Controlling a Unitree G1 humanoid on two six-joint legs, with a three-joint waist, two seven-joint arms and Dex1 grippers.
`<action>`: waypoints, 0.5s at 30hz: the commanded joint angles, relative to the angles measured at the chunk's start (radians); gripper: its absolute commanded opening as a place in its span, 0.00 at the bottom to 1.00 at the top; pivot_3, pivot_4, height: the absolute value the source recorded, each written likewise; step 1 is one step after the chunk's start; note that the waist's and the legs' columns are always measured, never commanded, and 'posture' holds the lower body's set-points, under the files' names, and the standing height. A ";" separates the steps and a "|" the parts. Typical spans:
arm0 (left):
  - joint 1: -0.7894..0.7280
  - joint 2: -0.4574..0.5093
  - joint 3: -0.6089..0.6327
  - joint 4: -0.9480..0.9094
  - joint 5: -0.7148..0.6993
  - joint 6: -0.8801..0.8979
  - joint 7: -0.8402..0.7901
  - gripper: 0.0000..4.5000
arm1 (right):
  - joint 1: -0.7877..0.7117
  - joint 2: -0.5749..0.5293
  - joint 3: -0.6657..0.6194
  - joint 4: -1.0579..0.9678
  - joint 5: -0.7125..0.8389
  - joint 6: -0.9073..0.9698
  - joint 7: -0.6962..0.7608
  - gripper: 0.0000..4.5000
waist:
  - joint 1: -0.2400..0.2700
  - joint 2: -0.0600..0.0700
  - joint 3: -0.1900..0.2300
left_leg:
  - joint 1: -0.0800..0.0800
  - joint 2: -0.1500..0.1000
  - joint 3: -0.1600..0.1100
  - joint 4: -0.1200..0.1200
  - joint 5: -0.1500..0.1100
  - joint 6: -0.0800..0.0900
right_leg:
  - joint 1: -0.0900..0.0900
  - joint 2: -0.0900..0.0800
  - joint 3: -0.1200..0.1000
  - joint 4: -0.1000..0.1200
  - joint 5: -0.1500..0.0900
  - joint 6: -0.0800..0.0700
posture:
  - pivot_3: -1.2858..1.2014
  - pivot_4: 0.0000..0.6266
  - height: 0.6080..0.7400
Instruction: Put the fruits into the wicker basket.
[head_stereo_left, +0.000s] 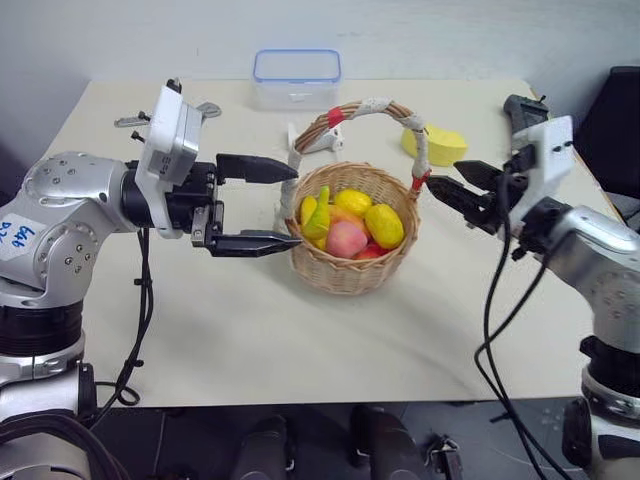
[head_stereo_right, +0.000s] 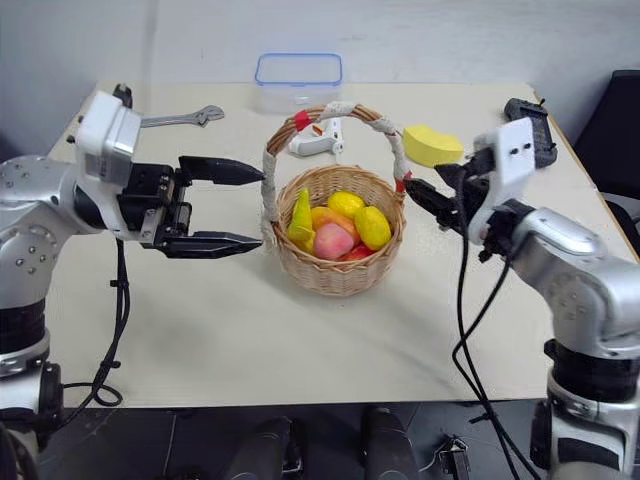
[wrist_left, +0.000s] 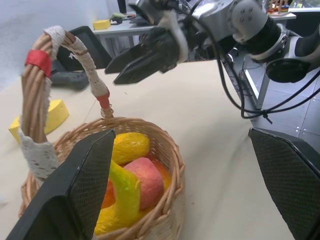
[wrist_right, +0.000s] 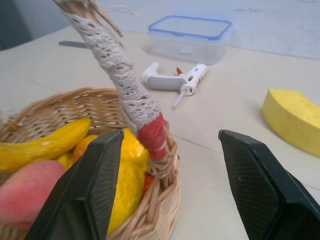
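The wicker basket stands mid-table with its taped handle upright. Inside lie the fruits: a pink peach, a yellow lemon-like one, a banana and another yellow one. My left gripper is level and open at the basket's left side, fingertips by the rim; I cannot tell whether they touch it. My right gripper is open and empty, just right of the handle's red-banded base, which stands in front of its wide-spread fingers in the right wrist view.
A clear blue-rimmed box sits at the table's far edge. A yellow sponge block lies behind the right gripper, a white glue gun behind the basket, a wrench at the far left, and a black device at the far right.
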 joint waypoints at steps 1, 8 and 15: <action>-0.025 0.000 0.008 -0.005 0.004 -0.019 -0.001 1.00 | -0.037 0.042 0.079 0.088 -0.112 -0.122 0.013 0.69 | 0.001 0.000 0.000 | 0.000 0.000 0.000 0.000 0.000 0.000 | 0.000 0.000 0.000 0.000 0.000 0.000 | 0.52 0.24 1.00; -0.019 0.000 0.019 -0.012 -0.001 -0.020 0.011 1.00 | -0.058 0.117 0.062 0.184 -0.171 -0.197 0.007 0.43 | 0.005 0.000 0.000 | -0.002 0.000 -0.001 0.000 0.000 0.000 | 0.000 -0.001 -0.001 -0.001 0.000 0.000 | 0.52 0.24 1.00; -0.018 -0.020 0.013 -0.013 -0.002 -0.028 0.023 1.00 | -0.035 0.119 0.042 0.149 -0.172 -0.209 0.031 0.05 | 0.002 0.000 0.000 | -0.001 0.000 -0.001 0.000 0.000 0.000 | 0.000 0.000 -0.001 0.000 0.000 0.000 | 0.52 0.24 1.00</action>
